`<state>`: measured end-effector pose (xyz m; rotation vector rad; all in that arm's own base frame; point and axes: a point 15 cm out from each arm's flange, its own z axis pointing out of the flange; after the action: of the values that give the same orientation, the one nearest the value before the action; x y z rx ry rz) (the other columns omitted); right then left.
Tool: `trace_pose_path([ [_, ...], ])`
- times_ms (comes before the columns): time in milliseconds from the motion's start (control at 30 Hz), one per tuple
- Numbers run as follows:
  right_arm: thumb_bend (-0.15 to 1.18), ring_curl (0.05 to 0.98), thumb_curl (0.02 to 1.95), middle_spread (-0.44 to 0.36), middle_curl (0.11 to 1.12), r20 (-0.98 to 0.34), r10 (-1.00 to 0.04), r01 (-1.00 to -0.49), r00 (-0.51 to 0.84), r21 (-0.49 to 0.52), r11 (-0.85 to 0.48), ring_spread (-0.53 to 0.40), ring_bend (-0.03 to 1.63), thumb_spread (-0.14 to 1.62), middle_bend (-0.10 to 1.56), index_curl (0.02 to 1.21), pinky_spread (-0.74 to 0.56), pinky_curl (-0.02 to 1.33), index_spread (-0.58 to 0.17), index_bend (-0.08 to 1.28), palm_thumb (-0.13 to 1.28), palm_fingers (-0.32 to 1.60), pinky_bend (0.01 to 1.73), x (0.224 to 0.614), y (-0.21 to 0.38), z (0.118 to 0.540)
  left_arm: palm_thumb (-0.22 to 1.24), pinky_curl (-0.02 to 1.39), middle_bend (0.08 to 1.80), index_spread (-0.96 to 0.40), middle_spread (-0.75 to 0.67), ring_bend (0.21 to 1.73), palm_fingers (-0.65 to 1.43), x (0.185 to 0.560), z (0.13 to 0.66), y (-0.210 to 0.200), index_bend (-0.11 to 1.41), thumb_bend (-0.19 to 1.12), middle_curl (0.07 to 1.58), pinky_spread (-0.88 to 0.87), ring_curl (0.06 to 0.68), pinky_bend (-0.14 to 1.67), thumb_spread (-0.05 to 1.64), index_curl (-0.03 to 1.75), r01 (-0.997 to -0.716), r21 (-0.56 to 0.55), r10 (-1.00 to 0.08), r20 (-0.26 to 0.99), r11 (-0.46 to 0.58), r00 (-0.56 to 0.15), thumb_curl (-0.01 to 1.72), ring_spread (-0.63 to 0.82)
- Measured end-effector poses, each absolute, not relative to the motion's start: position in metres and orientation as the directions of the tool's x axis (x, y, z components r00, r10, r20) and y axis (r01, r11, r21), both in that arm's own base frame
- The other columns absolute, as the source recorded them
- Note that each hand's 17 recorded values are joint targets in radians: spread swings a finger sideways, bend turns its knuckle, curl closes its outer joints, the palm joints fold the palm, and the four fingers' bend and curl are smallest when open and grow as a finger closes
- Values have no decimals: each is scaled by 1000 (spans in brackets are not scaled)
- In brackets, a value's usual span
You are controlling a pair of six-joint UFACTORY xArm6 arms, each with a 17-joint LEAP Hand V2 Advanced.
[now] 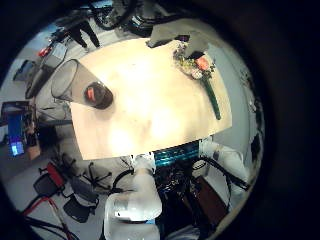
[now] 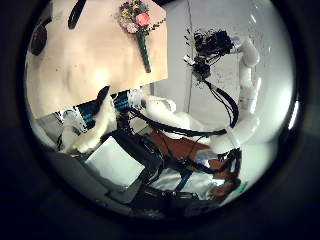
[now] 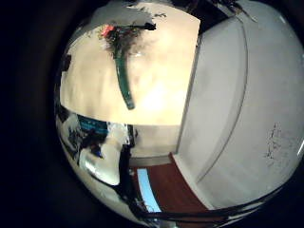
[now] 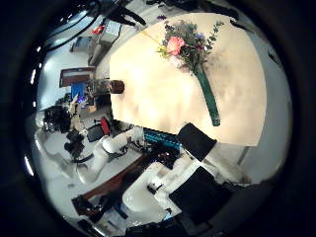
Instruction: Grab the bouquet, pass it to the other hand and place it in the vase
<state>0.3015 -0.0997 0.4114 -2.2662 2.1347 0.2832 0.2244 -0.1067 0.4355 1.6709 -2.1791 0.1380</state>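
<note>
The bouquet [image 1: 200, 68] lies flat on the table [image 1: 150, 115], flower heads toward one corner and its long wrapped stem [image 1: 214, 103] along the edge. It also shows in the left thumb side palm view [image 2: 139, 22], the right little finger side palm view [image 3: 121, 52] and the right thumb side palm view [image 4: 190, 54]. Both hands hang high over the table, away from both things. My left hand [image 1: 135, 205] is open and holds nothing. My right hand [image 4: 183, 146] is open and holds nothing.
The other arm [image 2: 243, 75] shows beside the table in the left thumb side palm view. Office chairs [image 1: 75, 190] and cluttered equipment [image 1: 18, 130] stand past the table edge by the vase. A plain wall [image 3: 242, 95] lies past the bouquet's side.
</note>
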Motion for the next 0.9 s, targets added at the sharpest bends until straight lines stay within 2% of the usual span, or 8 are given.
trace_pose_path([
  [133, -25, 210, 409, -12, 366, -177, -984, -994, -12, 109, -8, 9, 853, 1147, 361, 263, 373, 209, -321, 148, 584, 305, 792, 300, -106, 408, 667, 140, 250, 48, 258, 689, 89, 222, 429, -119, 161, -27, 386, 544, 209, 614, 1029, 288, -919, 149, -889, 348, 365, -297, 424, 453],
  [200, -26, 233, 403, -27, 379, -185, -980, -991, -70, 125, 47, -49, 963, 1152, 412, 243, 308, 198, -309, 124, 567, 419, 806, 296, -116, 400, 662, 138, 253, 48, 257, 681, 91, 220, 427, -124, 167, -26, 386, 543, 207, 613, 1031, 292, -903, 142, -876, 343, 405, -338, 425, 451],
  [233, -26, 233, 403, -27, 379, -187, -978, -989, -90, 132, 65, -49, 963, 1152, 412, 243, 308, 198, -309, 124, 567, 419, 806, 295, -118, 396, 658, 136, 254, 48, 257, 678, 94, 221, 426, -126, 169, -26, 385, 542, 205, 611, 1034, 294, -896, 135, -869, 341, 422, -358, 424, 451],
  [267, -24, 250, 398, -43, 394, -191, -975, -985, -117, 146, 89, -86, 1004, 1160, 453, 242, 249, 195, -309, 139, 554, 447, 824, 292, -121, 388, 653, 134, 254, 44, 257, 678, 99, 223, 425, -129, 170, -27, 385, 542, 205, 608, 1035, 297, -891, 123, -863, 338, 437, -377, 422, 453],
  [400, -21, 273, 395, -60, 413, -199, -959, -967, -204, 193, 165, -132, 1045, 1165, 496, 252, 158, 189, -296, 162, 546, 456, 860, 290, -130, 350, 644, 127, 256, 38, 246, 678, 110, 236, 424, -134, 168, -25, 385, 535, 202, 598, 1035, 304, -876, 81, -843, 327, 476, -428, 421, 453],
  [733, -17, 291, 396, -68, 426, -171, -914, -905, -368, 291, 310, -169, 1084, 1155, 525, 278, 60, 157, -273, 175, 557, 435, 924, 284, -133, 254, 618, 119, 255, 35, 243, 676, 113, 246, 402, -136, 163, -26, 383, 529, 198, 596, 1044, 310, -824, 90, -794, 345, 559, -501, 415, 455],
  [900, -21, 300, 398, -62, 433, -159, -896, -881, -416, 317, 352, -173, 1101, 1139, 534, 293, 37, 140, -252, 174, 564, 416, 959, 279, -132, 241, 613, 117, 255, 34, 242, 676, 113, 251, 405, -140, 162, -25, 382, 525, 196, 597, 1047, 311, -809, 85, -779, 343, 582, -524, 414, 455],
])
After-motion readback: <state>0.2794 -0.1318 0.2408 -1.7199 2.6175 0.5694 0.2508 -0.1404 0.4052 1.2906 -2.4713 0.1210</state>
